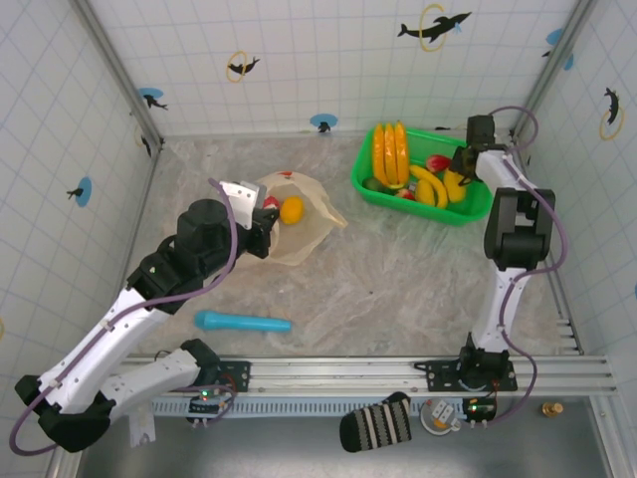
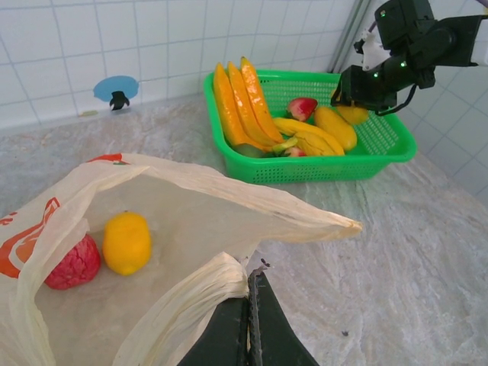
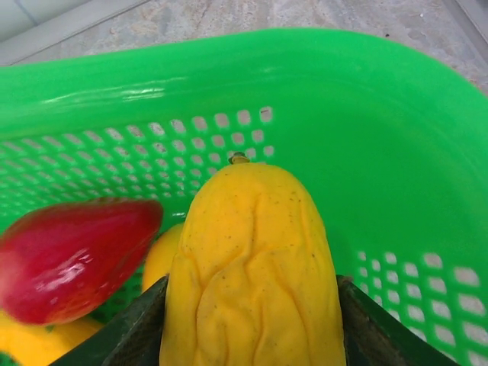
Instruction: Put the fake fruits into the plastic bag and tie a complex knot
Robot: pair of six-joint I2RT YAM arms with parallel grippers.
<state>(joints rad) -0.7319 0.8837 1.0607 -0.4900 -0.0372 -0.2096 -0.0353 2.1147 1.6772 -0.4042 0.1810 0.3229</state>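
The cream-yellow plastic bag [image 1: 304,237] lies open on the table, mouth toward the basket. My left gripper [image 2: 252,309] is shut on a bunched handle of the plastic bag [image 2: 200,286] and holds the mouth up. Inside the bag lie a yellow round fruit [image 2: 126,242] and a red bumpy fruit [image 2: 72,263]. At the basket's far right my right gripper [image 1: 461,171] is closing on a wrinkled yellow fruit [image 3: 252,259]. That fruit sits between the two dark fingers [image 3: 130,328], just above the basket floor. A red strawberry [image 3: 69,255] lies left of it.
The green basket [image 1: 468,212] at the back right holds tall orange slices [image 1: 390,152], bananas [image 1: 430,184] and small green pieces. A blue tube [image 1: 242,322] lies near the front left. A striped sock-like item [image 1: 376,423] hangs below the rail.
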